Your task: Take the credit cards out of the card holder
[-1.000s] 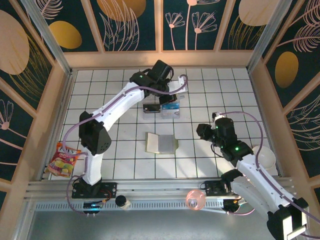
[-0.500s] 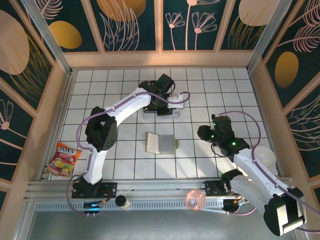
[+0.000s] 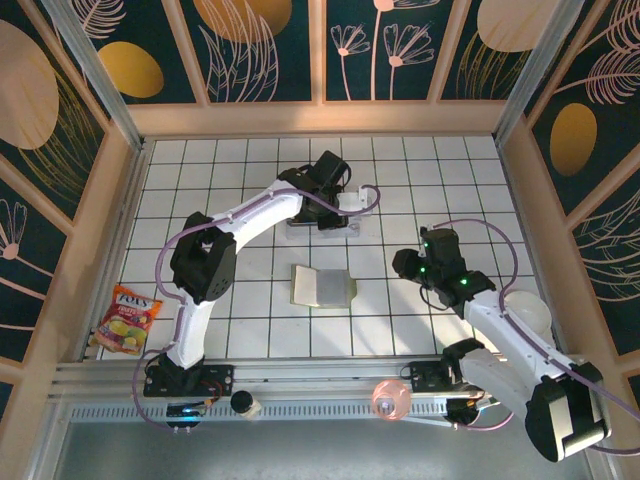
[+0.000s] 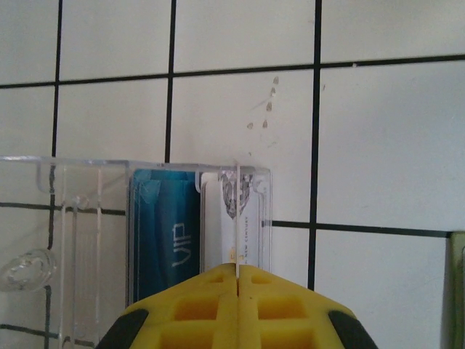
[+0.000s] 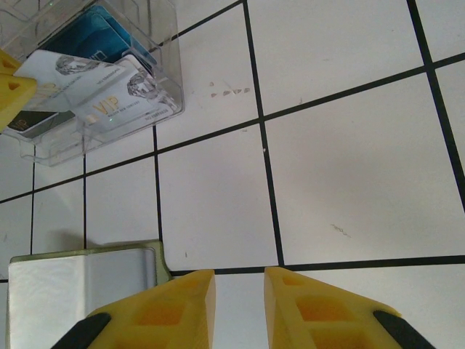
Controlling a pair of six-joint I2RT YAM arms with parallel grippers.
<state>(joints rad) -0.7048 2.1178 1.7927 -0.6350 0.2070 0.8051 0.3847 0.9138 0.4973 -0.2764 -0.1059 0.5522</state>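
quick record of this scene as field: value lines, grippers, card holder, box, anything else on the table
left gripper: shut on a white card, held over the clear box
right gripper: open, nothing between its fingers, beside the card holder
card holder: lying open on the table, untouched
clear box: holds a blue card and a pale one
candy bag: near left corner of the table

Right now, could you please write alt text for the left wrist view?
The yellow left hand is shut on a thin white card, seen edge-on, above a clear plastic box holding a blue VIP card, on a white tiled table.
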